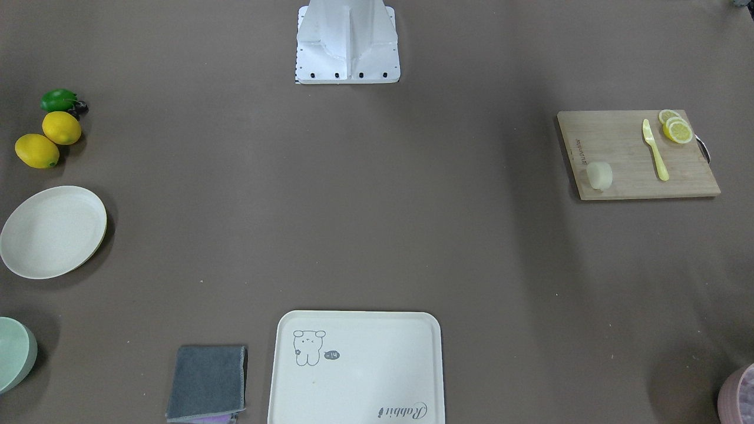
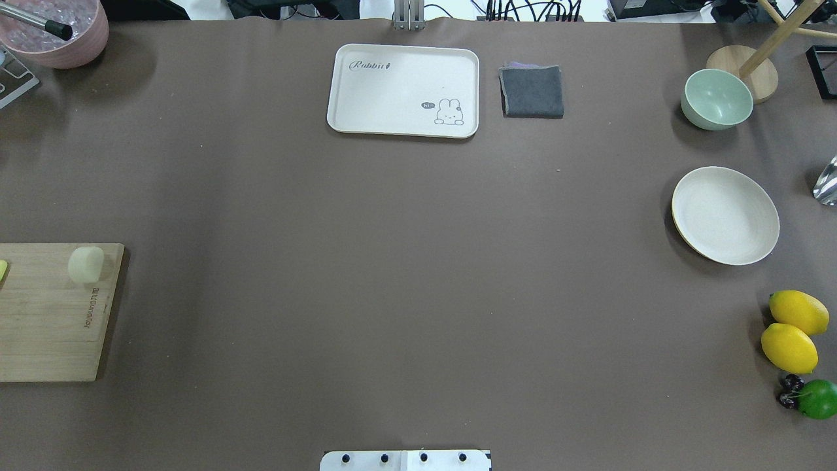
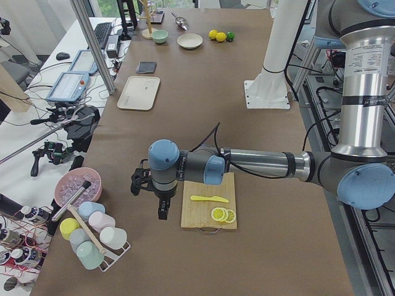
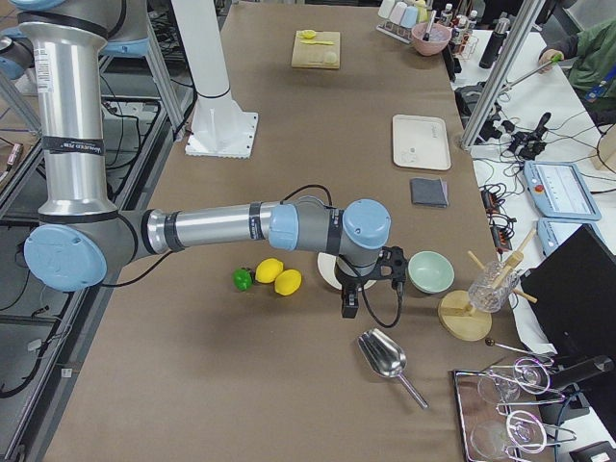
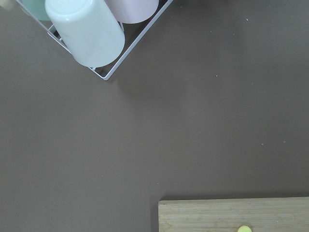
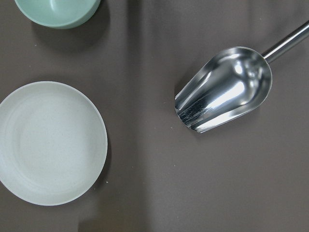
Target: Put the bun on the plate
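Resting on cutting board [image 1: 624,150] corner: bun [image 1: 599,175] | plate [image 1: 53,231]: far across bench [image 1: 377,224] from board | left pincer [image 3: 162,206]: just off board, likely staged to fetch bun | right pincer [image 4: 349,303]: far from board | pincers spread or pressed: cannot tell

Both hands show only in the side views: whether the left hand [image 3: 162,213] and the right hand [image 4: 348,306] are open or closed, I cannot tell. The right arm [image 4: 289,226] hides most of the plate [image 4: 325,265]. Overhead, the picture's left edge cuts the cutting board [image 2: 46,314] — its right edge, the scoop [image 2: 826,183].
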`<state>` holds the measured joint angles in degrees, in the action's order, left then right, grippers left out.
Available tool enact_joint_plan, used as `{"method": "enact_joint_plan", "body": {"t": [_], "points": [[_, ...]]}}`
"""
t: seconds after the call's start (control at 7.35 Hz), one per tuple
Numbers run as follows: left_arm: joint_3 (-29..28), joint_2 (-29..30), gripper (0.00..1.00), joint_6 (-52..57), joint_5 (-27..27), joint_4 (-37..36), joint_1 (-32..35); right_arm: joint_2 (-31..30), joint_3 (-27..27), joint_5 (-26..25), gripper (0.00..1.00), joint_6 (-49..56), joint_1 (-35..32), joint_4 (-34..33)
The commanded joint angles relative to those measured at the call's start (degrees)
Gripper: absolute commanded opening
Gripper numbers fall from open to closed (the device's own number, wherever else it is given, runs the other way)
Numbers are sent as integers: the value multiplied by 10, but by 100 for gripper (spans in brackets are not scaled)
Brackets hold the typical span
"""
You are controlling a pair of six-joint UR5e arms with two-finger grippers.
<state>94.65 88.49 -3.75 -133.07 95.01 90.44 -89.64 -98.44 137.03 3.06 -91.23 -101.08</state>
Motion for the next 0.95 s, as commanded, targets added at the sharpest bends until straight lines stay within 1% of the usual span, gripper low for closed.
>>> {"method": "enact_joint_plan", "body": {"t": [0.0, 0.14, 0.27, 0.41, 0.54, 0.68, 0.82], "points": [[13, 0, 98, 0, -1, 0, 0, 2, 0, 0, 100, -2, 1, 0], [9, 8, 98, 1, 7, -4, -5, 3, 1, 1, 100, -2, 6, 5], [15, 11, 98, -3, 5, -4, -7, 2, 10, 1, 100, -2, 15, 38], [23, 10, 98, -3, 5, 1, -8, 5, 25, 1, 100, -3, 27, 53], [28, 6, 98, -4, 3, 5, -7, 9, 29, 2, 100, -18, 37, 55], [31, 6, 98, -3, 3, 6, -7, 10, 31, 1, 100, -61, 60, 89], [20, 6, 98, -3, 2, 6, -8, 9, 47, -2, 100, -138, 88, 156]]}}
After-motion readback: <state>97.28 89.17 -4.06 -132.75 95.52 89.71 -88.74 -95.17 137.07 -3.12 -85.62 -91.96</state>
